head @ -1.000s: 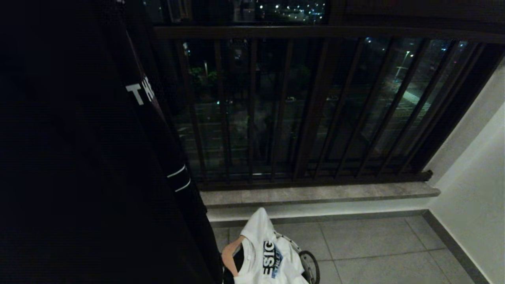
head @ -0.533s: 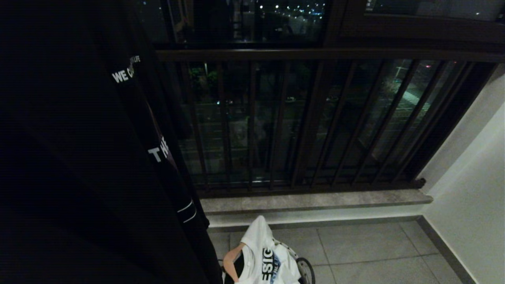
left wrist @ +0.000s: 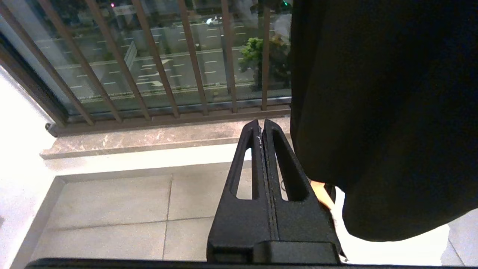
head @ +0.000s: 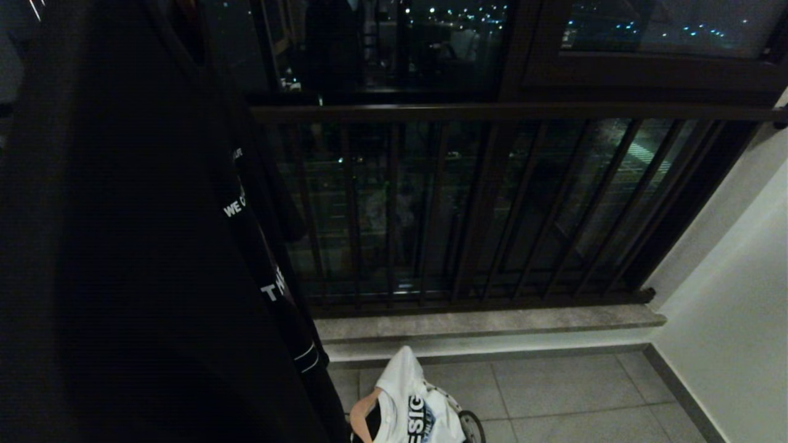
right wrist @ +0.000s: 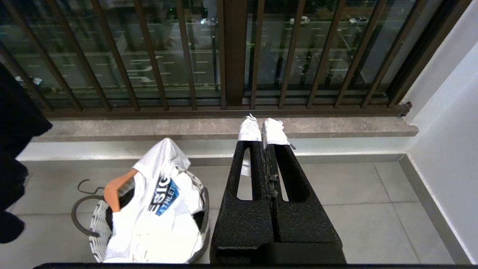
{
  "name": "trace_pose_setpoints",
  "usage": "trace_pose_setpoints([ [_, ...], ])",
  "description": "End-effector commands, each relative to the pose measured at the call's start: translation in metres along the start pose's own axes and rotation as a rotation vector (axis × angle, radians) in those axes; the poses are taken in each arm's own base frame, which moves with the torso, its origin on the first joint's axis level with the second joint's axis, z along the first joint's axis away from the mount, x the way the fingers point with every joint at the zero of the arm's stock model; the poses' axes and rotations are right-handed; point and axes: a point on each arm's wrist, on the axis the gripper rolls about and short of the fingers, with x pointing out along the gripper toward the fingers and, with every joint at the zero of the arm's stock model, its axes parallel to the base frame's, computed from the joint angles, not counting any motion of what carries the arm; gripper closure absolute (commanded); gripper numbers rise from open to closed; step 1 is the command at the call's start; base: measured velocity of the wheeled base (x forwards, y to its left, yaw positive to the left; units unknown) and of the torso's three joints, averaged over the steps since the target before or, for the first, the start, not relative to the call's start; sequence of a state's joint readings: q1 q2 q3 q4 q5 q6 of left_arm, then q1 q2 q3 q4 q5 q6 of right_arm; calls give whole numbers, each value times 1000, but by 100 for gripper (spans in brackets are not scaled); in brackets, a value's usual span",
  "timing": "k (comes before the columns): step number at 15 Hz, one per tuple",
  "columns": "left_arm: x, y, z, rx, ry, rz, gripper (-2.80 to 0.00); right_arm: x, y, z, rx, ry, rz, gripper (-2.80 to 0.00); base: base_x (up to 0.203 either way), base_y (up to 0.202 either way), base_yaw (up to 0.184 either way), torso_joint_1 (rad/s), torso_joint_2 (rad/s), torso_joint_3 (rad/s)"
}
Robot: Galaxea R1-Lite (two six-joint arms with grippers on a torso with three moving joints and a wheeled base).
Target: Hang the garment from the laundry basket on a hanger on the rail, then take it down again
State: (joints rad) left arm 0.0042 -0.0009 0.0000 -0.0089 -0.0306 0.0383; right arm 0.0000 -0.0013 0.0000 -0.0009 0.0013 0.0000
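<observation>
The garment, a white T-shirt (head: 412,409) with dark lettering, lies heaped in the laundry basket (right wrist: 98,224) on the tiled floor, and a wooden hanger (right wrist: 117,186) is threaded into its neck. The basket's black loop handle (right wrist: 74,216) sticks out to one side. My right gripper (right wrist: 261,129), its tips wrapped in white tape, is shut and empty, in the air beside and above the basket. My left gripper (left wrist: 261,125) is also shut and empty, next to a hanging black garment (left wrist: 384,112). Neither arm shows in the head view. The rail is out of view.
A large black garment (head: 154,277) with white lettering hangs over the left of the head view. A dark balcony railing (head: 492,114) over a stone sill (head: 492,323) closes the front. A white wall (head: 739,307) stands on the right, with grey floor tiles (head: 554,394) below.
The whole head view has slid downward as the camera rose: the railing, sill and basket sit lower in the picture, and more of the window above shows. Nothing in the scene itself has moved.
</observation>
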Motion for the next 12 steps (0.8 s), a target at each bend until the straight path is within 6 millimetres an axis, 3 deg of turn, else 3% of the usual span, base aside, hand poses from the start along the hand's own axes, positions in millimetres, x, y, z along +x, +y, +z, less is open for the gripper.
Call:
trace_pose_setpoints([
  [1, 0, 0, -1, 0, 2, 0, 0, 0, 0, 0, 0, 1, 0, 0, 0, 0, 0, 162, -363, -194],
  [12, 0, 0, -1, 0, 2, 0, 0, 0, 0, 0, 2, 1, 0, 0, 0, 0, 0, 137, -306, -167],
])
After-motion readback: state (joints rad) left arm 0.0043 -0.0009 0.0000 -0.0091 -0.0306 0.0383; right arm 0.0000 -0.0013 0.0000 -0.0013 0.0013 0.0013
